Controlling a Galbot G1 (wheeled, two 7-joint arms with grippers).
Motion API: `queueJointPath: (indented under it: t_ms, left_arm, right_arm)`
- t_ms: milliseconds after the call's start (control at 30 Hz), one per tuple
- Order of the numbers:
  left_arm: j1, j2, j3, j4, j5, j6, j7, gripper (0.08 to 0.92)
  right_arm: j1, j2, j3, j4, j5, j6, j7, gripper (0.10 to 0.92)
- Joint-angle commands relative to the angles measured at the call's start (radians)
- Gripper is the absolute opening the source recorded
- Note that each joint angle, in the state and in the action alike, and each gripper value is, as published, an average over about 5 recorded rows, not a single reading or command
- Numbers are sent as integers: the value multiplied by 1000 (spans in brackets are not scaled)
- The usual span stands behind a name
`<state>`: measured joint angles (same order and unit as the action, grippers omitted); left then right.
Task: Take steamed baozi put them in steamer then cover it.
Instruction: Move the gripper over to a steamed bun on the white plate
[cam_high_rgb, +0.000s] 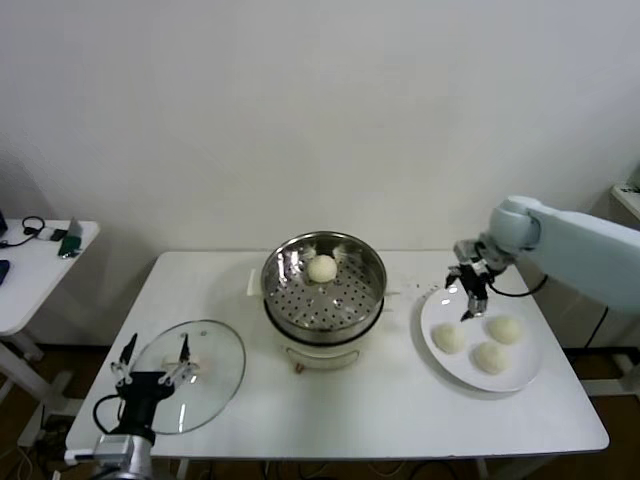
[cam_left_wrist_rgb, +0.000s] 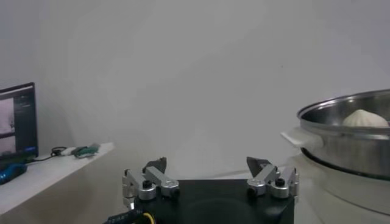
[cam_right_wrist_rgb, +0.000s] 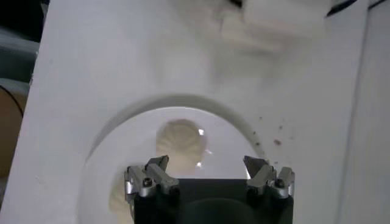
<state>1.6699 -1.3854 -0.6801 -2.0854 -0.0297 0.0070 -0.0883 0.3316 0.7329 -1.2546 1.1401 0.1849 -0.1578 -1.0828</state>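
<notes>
A white rectangular table (cam_high_rgb: 380, 400) stood against a plain white wall (cam_high_rgb: 300, 100), and it filled much of the lower half of the head view. At its centre sat the steamer (cam_high_rgb: 323, 290), a shiny steel pot on a white base, with its perforated tray showing. One steamed baozi (cam_high_rgb: 322, 267) lay on that tray toward the pot's 12 o'clock side.

At about 3 o'clock from the steamer a flat white plate (cam_high_rgb: 530, 375) rested on the table, and three more buns lay on it: one (cam_high_rgb: 448, 337) at the plate's 9 o'clock, one (cam_high_rgb: 504, 329) near its 2 o'clock and one (cam_high_rgb: 490, 357) near its 5 o'clock. The right gripper (cam_high_rgb: 472, 288) hovered above the plate's 11 o'clock edge with its jaws wide apart and nothing between them. Its wrist view looked down onto a bun (cam_right_wrist_rgb: 181, 141) on the plate.

At roughly 8 o'clock from the steamer the cover (cam_high_rgb: 195, 375), a clear glass lid with a whitish block handle, lay flat on the table. The left gripper (cam_high_rgb: 155, 352) was raised at the table's near left corner, beside the lid, with its jaws also spread and empty.

Farther left, apart from the main table, a second white side table (cam_high_rgb: 30, 275) carried cables and small dark objects. The left wrist view showed a lit screen (cam_left_wrist_rgb: 16, 122) standing there.
</notes>
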Motion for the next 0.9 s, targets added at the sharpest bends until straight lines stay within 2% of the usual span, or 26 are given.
queueJointPath:
  t_ms: [33, 500, 900]
  left_arm:
    - [-1, -4, 2, 4, 9, 3, -1, 823]
    - [5, -21, 3, 10, 33, 3, -2, 823]
    - [4, -21, 1, 10, 35, 5, -3, 823]
  right_arm:
    - [-239, 8, 182, -121, -91, -11, 1, 823]
    - [-262, 106, 235, -205, -94, 10, 4, 823]
    - [-259, 112, 225, -201, -95, 23, -20, 811]
